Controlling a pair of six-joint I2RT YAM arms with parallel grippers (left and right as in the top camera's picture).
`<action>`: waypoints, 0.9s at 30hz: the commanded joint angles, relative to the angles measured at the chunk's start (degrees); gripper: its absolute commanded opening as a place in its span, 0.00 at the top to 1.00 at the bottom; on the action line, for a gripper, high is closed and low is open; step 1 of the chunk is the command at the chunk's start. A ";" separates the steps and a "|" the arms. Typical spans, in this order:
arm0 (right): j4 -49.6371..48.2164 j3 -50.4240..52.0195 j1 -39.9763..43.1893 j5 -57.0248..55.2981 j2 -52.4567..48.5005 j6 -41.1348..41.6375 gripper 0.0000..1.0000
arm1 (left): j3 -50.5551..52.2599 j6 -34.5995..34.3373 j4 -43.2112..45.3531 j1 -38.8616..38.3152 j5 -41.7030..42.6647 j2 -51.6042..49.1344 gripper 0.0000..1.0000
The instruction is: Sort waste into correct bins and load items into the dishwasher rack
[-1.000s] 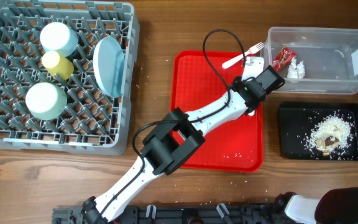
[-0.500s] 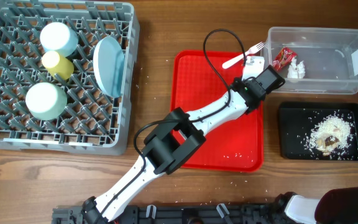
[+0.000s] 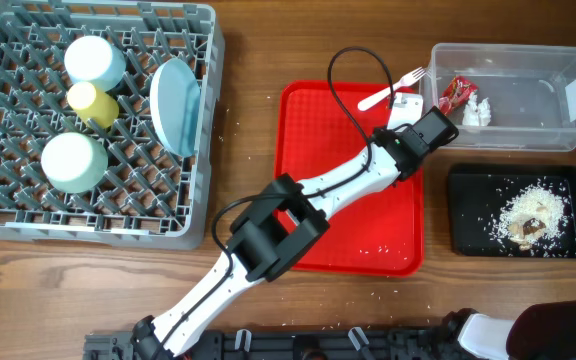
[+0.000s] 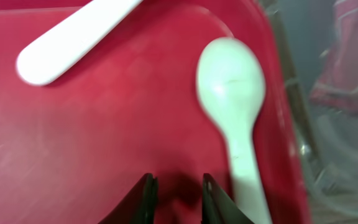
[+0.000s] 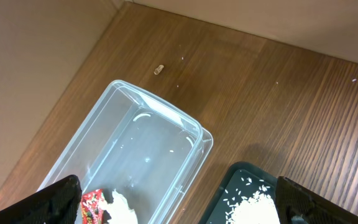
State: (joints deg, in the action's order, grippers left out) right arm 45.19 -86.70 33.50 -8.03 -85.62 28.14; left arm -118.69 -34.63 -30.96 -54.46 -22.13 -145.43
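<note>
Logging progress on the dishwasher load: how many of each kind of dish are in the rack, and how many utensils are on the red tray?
Bowls in the rack: 2 (blue bowl, green bowl)
Cups: 1 (yellow cup)
Plates: 1 (pale plate)
Utensils on the red tray: 2 (fork, spoon)
Total: 6

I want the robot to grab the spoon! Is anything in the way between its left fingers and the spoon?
Nothing visible is in the way. The left gripper hangs over bare red tray, and the white spoon lies just beside its fingers, with only tray between them. The fork lies farther off to the other side.
</note>
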 commanded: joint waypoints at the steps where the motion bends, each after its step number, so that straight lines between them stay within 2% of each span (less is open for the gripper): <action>1: -0.13 -0.24 0.22 -1.14 -0.26 -0.98 0.00 | 2.21 -0.33 -5.09 3.67 2.97 5.79 0.66; 2: -0.13 -0.24 0.22 -1.14 -0.26 -1.03 0.00 | 2.21 -0.33 -7.02 5.22 3.21 9.33 0.60; 3: -0.13 -0.24 0.22 -1.14 -0.26 -1.01 0.00 | 2.21 -0.33 -8.63 6.40 3.21 12.20 0.34; 4: -0.13 -0.24 0.22 -1.14 -0.26 -1.01 0.00 | 2.21 -0.31 -10.78 7.96 3.21 15.85 0.23; 6: -0.13 -0.24 0.22 -1.14 -0.26 -1.01 0.00 | 2.21 -0.28 -14.27 10.93 3.19 21.31 0.21; 7: -0.13 -0.24 0.22 -1.14 -0.26 -0.96 0.00 | 2.21 -0.28 -16.46 13.70 3.23 24.37 0.00; 10: -1.49 -0.24 0.22 1.20 -0.26 -0.94 0.00 | 2.21 -0.28 -20.00 21.53 9.33 28.57 0.00; 11: -2.56 -0.24 0.11 8.79 -0.26 -0.96 0.00 | 2.21 -0.28 -19.93 25.03 13.05 29.51 0.00; 13: -2.29 -0.24 0.11 12.24 -0.26 -0.96 0.00 | 2.21 -0.26 -19.76 29.75 17.57 31.36 0.00; 14: -2.45 -0.24 0.11 13.79 -0.26 2.36 0.00 | 2.21 -0.26 -19.67 32.37 19.37 32.98 0.00; 15: -2.34 -0.24 0.11 16.46 -0.26 10.34 0.00 | 2.21 -0.04 -19.69 34.29 19.56 34.67 0.00; 16: 0.42 -0.24 0.11 22.36 -0.26 19.69 0.00 | 2.21 1.75 -19.71 36.00 19.74 36.81 0.00; 18: 8.24 -0.17 -0.17 40.50 -0.26 24.76 0.00 | 2.21 3.17 -19.67 38.80 19.71 41.42 0.00; 20: 1.95 -0.22 -3.02 53.40 -0.20 19.45 0.00 | 2.21 3.08 -19.67 41.27 19.76 44.78 0.00; 21: 0.02 -0.31 -5.64 55.01 -0.09 20.85 0.00 | 2.21 2.71 -19.71 43.10 19.74 46.49 0.00; 22: -0.17 -0.46 -8.48 52.78 0.07 23.91 0.00 | 2.21 2.71 -19.71 44.57 19.74 47.56 0.00; 25: 2.75 -3.21 -28.63 27.02 -0.02 36.20 0.00 | 2.21 2.71 -20.37 51.60 19.74 49.86 0.00; 27: 2.97 -4.26 -38.62 17.11 -1.44 42.84 0.00 | 2.21 2.69 -21.77 56.78 19.74 49.96 0.00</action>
State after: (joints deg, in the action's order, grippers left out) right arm 48.12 -88.14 3.36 24.99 -85.62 60.18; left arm -116.42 -33.06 -51.51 -2.55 -2.87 -95.68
